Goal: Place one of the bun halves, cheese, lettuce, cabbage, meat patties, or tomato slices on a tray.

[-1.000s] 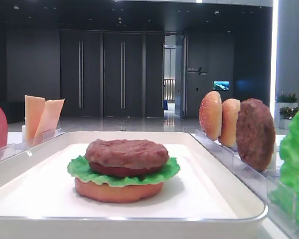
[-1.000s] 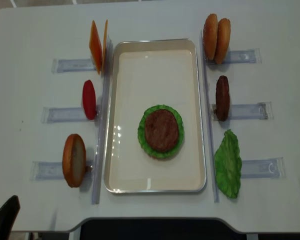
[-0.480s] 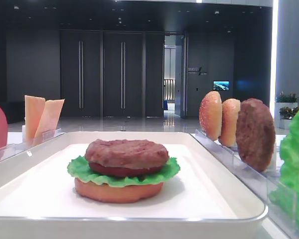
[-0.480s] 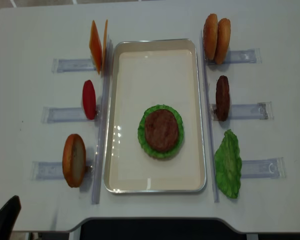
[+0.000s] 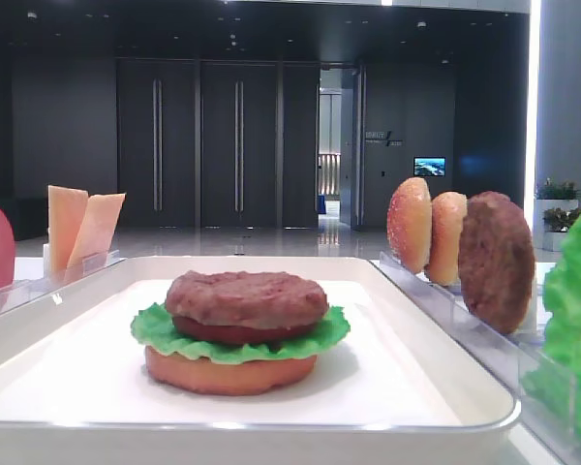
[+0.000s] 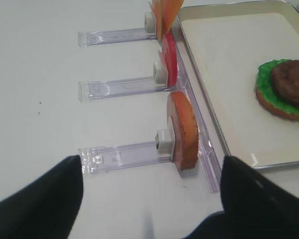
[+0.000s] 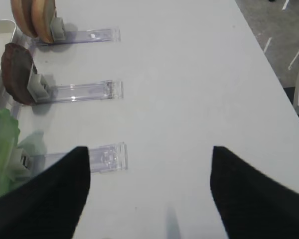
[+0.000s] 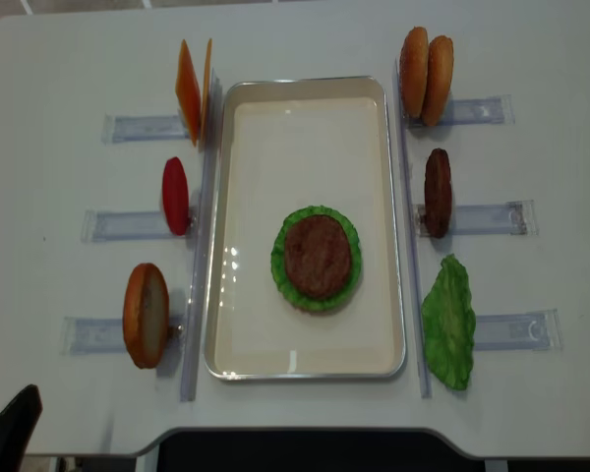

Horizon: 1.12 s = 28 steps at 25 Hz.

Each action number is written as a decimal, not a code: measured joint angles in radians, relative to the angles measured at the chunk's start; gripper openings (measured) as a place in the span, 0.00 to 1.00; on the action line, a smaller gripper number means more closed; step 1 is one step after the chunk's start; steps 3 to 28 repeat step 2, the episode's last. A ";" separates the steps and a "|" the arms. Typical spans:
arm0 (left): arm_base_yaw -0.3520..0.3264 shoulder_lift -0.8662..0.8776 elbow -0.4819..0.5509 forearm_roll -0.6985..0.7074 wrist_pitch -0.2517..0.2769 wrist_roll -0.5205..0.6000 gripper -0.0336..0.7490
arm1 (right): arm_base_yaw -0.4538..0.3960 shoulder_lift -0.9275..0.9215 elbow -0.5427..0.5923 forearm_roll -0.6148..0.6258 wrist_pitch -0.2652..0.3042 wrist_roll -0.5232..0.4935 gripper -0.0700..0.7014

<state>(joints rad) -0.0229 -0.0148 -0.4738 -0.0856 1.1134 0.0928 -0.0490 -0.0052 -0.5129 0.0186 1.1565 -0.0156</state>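
On the white tray [image 8: 246,147] lies a stack: bun half [image 5: 230,374], lettuce [image 5: 160,331], a red tomato slice [image 5: 234,334] and a meat patty [image 8: 318,256] on top. Upright in racks on the left are cheese [image 8: 191,90], a tomato slice [image 8: 175,195] and a bun half [image 6: 183,130]. On the right stand two bun halves [image 8: 425,75], a meat patty [image 7: 17,73] and lettuce [image 8: 448,321]. Cabbage is out of view. My left gripper [image 6: 150,169] hovers open over the table before the left bun. Also open and empty, my right gripper [image 7: 149,154] is right of the lettuce rack.
Clear plastic slotted racks [image 8: 497,216] lie along both long sides of the tray. The table's front edge [image 8: 305,433] runs just below the tray. A dark part of the left arm [image 8: 10,433] shows at the bottom left corner.
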 joint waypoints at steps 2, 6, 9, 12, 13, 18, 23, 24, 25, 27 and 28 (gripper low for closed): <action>0.000 0.000 0.000 0.000 0.000 0.000 0.89 | 0.000 -0.002 0.003 0.000 -0.010 0.000 0.72; 0.000 0.000 0.000 0.000 0.000 0.000 0.89 | 0.000 -0.002 0.003 0.000 -0.010 0.000 0.72; 0.000 0.000 0.000 0.000 0.000 0.000 0.89 | 0.000 -0.002 0.003 0.000 -0.010 0.000 0.72; 0.000 0.000 0.000 0.000 0.000 0.000 0.89 | 0.000 -0.002 0.003 0.000 -0.010 0.000 0.72; 0.000 0.000 0.000 0.000 0.000 0.000 0.89 | 0.000 -0.002 0.003 0.000 -0.010 0.000 0.72; 0.000 0.000 0.000 0.000 0.000 0.000 0.89 | 0.000 -0.002 0.003 0.000 -0.010 0.000 0.72; 0.000 0.000 0.000 0.000 0.000 0.000 0.89 | 0.000 -0.002 0.003 0.000 -0.010 0.000 0.72; 0.000 0.000 0.000 0.000 0.000 0.000 0.89 | 0.000 -0.002 0.003 0.000 -0.010 0.000 0.72; 0.000 0.000 0.000 0.000 0.000 0.000 0.89 | 0.000 -0.002 0.003 0.000 -0.010 0.000 0.72; 0.000 0.000 0.000 0.000 0.000 0.000 0.89 | 0.000 -0.002 0.003 0.000 -0.010 0.000 0.72; 0.000 0.000 0.000 0.000 0.000 0.000 0.89 | 0.000 -0.002 0.003 0.000 -0.010 0.000 0.72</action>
